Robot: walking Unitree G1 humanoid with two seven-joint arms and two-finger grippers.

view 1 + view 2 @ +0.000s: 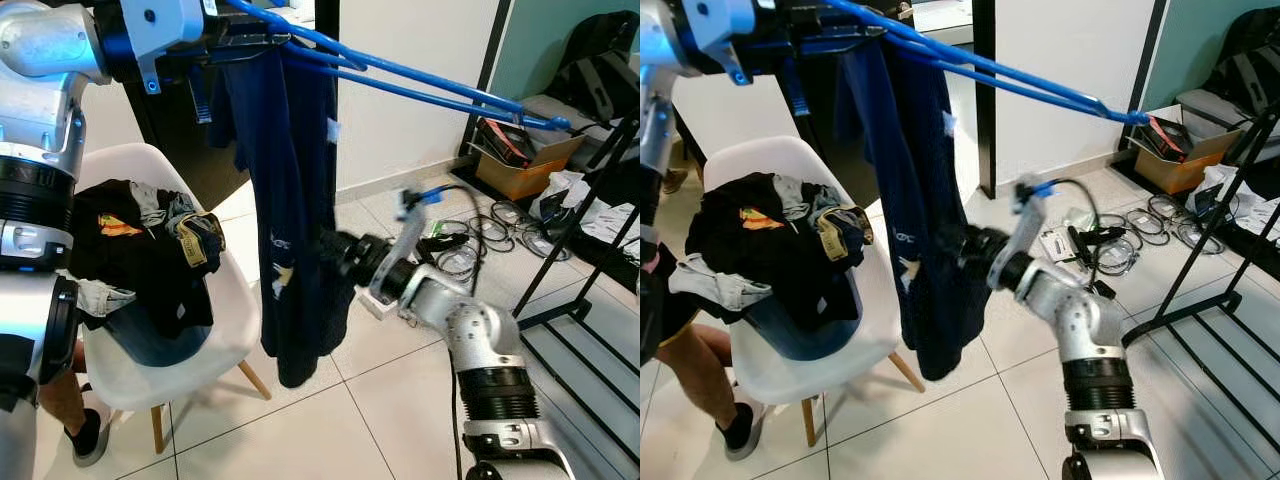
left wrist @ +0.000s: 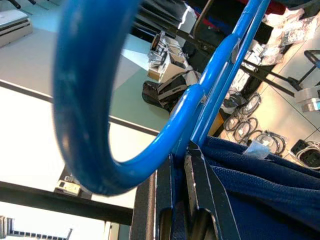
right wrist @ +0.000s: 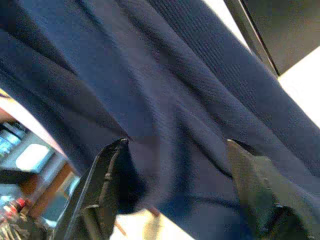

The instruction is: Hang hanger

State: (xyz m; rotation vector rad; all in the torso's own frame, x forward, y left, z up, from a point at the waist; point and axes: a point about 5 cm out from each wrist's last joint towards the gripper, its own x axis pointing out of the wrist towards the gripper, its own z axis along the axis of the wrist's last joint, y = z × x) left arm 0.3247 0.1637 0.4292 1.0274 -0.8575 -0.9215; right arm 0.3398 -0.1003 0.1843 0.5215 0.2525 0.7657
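We hold the blue hanger (image 1: 400, 70) high with our left pincer (image 2: 187, 220), whose two black fingers are pressed together on the hanger's neck just below the hook, as the left wrist view shows, so the hook stays free to catch on a rail. A dark navy garment (image 1: 290, 200) hangs from the hanger in long folds, its hem well above the tiled floor (image 1: 330, 420), and the raised arm keeps it from dragging. Our right pincer (image 3: 175, 165) reaches forward into the cloth lower down; its fingers are spread with the fabric lying between and over them, not pinching it, and we judge this serves to steady or straighten the hanging garment. To our left stands a white chair (image 1: 225, 330) heaped with dark clothes (image 1: 150, 260), probably the pile waiting its turn, and a person's leg (image 1: 700, 375) shows beside it. To our right stands a black rack (image 1: 590, 270), near a box and loose cables on the floor. We judge the hanger is only partly in the garment, and the next step is to put the garment's other shoulder over the hanger's bare arm
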